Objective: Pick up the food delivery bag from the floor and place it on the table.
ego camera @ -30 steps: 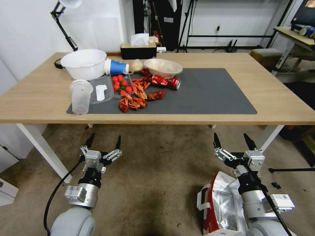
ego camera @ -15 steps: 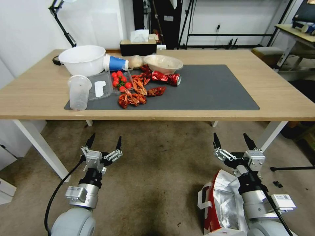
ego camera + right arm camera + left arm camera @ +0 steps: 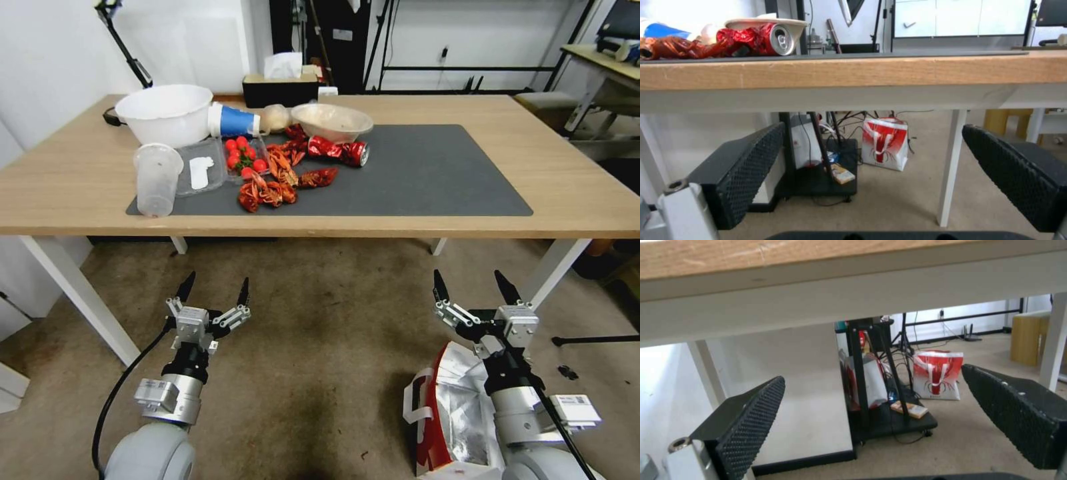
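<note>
The food delivery bag [image 3: 460, 408] stands on the floor [image 3: 320, 320] at the lower right, its mouth open on silver foil lining, a red side and a white handle toward the left. My right gripper [image 3: 469, 283] hangs open just above and beyond the bag's far rim, holding nothing. My left gripper [image 3: 217, 287] is open too, over bare carpet on the left. The table [image 3: 567, 180] with its dark grey mat [image 3: 433, 173] lies ahead of both. The right wrist view has that gripper [image 3: 873, 130] level with the table's front edge [image 3: 907, 70]; the left gripper [image 3: 871, 380] sits below the tabletop [image 3: 818, 260].
On the mat's left half lie bowls [image 3: 163, 113], a clear cup [image 3: 155, 179], tomatoes, crayfish shells [image 3: 273, 190] and a crushed red can [image 3: 340, 150]. White table legs [image 3: 80, 293] stand at both sides. Another red-and-white bag [image 3: 885, 143] and a black cart [image 3: 822, 166] stand beyond the table.
The head camera has shifted, so the table sits a little higher in the picture. Both arms hold the same pose, fingers open, and the bag has not moved.
</note>
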Robot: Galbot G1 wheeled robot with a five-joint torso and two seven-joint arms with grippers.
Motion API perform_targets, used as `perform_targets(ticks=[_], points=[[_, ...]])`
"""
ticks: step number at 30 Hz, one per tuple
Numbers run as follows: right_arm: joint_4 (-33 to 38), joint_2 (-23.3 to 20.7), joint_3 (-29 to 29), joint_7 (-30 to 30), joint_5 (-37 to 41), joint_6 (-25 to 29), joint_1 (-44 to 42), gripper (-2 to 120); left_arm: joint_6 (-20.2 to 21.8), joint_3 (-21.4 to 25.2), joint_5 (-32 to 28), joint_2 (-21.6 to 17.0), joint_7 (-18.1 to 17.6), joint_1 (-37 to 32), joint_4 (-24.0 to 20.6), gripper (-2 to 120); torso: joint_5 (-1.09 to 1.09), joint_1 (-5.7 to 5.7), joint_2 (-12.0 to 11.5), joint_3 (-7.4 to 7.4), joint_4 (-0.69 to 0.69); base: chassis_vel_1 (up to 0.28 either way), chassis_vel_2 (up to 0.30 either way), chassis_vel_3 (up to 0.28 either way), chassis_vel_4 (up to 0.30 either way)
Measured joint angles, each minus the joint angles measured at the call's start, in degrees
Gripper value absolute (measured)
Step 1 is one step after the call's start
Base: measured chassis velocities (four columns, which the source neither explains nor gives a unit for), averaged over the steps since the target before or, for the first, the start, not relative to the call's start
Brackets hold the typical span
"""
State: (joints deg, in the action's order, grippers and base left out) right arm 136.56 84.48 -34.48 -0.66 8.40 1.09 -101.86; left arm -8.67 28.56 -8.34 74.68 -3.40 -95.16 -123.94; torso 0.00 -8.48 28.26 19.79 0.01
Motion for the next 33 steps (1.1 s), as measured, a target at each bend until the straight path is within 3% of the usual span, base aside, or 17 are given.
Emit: perform_targets(ticks=[33], points=[[-1.7, 0.4, -0.2, -2.4, -0.1, 1.0, 0.5, 100, -0.6, -0.1, 0.0, 0.4, 0.8, -0.1, 0.7, 98, 0.0, 2.74, -8.0, -5.22, 0.0, 0.0, 0.0, 0.0, 0.0]])
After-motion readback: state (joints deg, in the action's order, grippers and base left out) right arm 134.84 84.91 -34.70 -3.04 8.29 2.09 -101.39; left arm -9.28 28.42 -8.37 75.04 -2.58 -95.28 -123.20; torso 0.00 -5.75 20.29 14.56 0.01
